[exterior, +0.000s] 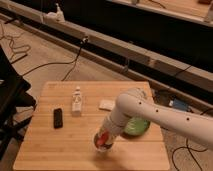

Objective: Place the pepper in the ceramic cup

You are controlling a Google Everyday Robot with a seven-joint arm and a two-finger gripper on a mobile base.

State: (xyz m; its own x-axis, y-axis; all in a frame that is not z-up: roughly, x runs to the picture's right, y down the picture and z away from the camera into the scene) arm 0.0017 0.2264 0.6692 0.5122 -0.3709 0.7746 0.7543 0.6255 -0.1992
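Note:
On the wooden table [65,145], my white arm reaches down from the right to the front middle. The gripper [103,141] is at its lower end, directly over the ceramic cup [102,146], which it mostly covers; only a pale rounded edge of the cup shows beneath. An orange-red streak, the pepper [103,138], shows at the gripper's tip, right at the cup's mouth. Whether the pepper is still held or lies in the cup cannot be made out.
A green plate [136,127] lies just right of the arm, partly hidden by it. A black slab [58,118] lies at the left, a white bottle-like figure [77,100] stands behind it, and a small white piece [106,104] lies mid-table. Cables run over the floor.

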